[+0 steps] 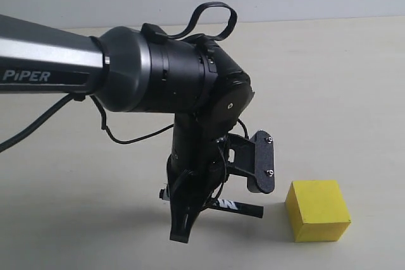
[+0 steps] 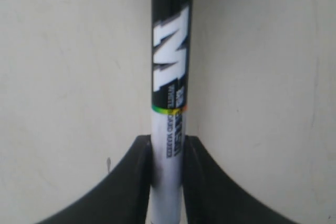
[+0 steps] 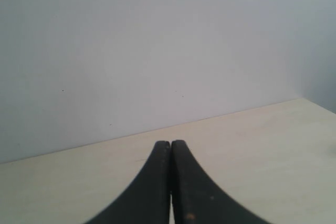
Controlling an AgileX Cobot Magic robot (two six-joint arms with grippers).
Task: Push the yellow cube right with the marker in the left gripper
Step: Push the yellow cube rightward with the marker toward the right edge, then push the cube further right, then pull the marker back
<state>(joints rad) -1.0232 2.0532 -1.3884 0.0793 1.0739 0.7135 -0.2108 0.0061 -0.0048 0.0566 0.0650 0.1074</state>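
Marker (image 1: 243,208) pinched in left fingers (image 2: 123,182) ends just short of yellow cube (image 1: 317,210); right fingers (image 3: 157,182) pressed together

The marker (image 2: 169,93) looks like glossy, smooth plastic; the yellow cube (image 1: 317,210) is matt and smooth; the table (image 1: 342,80) is smooth and matt.

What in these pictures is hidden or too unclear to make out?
- Exterior view: the left fingers hide the middle of the marker.
- Left wrist view: the marker's far end is cut off by the picture's edge; its small print is blurred; the yellow cube lies outside the frame.
- Right wrist view: only the shut right fingers, table and wall show; the cube and marker are out of view.
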